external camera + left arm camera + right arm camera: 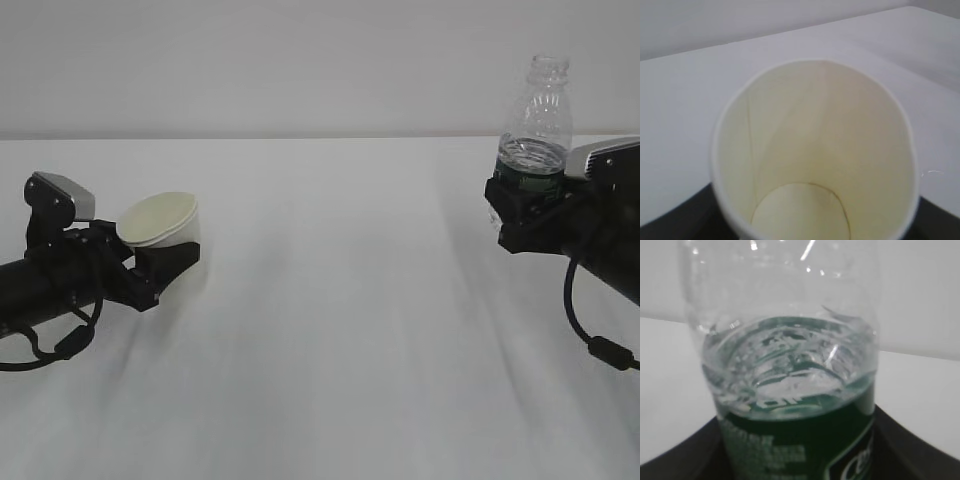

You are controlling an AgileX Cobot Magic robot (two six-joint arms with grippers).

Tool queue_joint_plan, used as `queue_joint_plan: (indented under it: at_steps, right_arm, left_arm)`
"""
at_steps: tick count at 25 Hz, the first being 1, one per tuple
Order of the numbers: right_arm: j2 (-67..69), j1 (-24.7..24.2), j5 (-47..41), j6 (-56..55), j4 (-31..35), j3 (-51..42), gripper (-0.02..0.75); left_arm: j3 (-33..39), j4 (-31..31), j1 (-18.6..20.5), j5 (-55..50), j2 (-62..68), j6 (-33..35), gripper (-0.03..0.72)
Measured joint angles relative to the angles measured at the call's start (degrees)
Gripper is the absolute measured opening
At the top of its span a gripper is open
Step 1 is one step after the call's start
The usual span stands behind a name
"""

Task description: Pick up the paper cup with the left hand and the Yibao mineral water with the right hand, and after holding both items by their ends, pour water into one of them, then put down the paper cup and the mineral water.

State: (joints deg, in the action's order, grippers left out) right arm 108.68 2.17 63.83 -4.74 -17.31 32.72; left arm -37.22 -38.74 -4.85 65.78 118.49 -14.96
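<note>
While gripped, paper cup point(168, 228) between left claw point(150, 268) fingers

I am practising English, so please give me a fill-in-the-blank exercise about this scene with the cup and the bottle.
1. The left hand holds the paper ___.
2. The inside of the paper cup is ___ of water.
3. The Yibao mineral water has no ___ on its neck.
4. The right hand grips the bottle at its ___ label.

Missing words: cup; empty; cap; green
</note>
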Motion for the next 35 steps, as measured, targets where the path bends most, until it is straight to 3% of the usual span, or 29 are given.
queue_joint_plan:
  at_steps: [8,19,30,35]
  right_arm:
    - [-2.75,0.0,0.0,0.63,-0.08,-1.59,0.464]
    - [-3.13,0.0,0.0,0.76,-0.22,-2.54,0.464]
    - [-3.13,0.0,0.0,0.76,-0.22,-2.54,0.464]
    - [-3.13,0.0,0.0,0.76,-0.26,-2.54,0.464]
  left_arm:
    - [0.36,-1.63,0.0,0.0,0.0,-1.38,0.478]
    - [0.36,-9.29,-0.24,0.0,0.0,-4.42,0.478]
    - [0.36,-9.75,-10.24,0.0,-0.47,-4.79,0.478]
    - [-1.5,-9.66,-11.92,0.0,-0.47,-6.52,0.478]
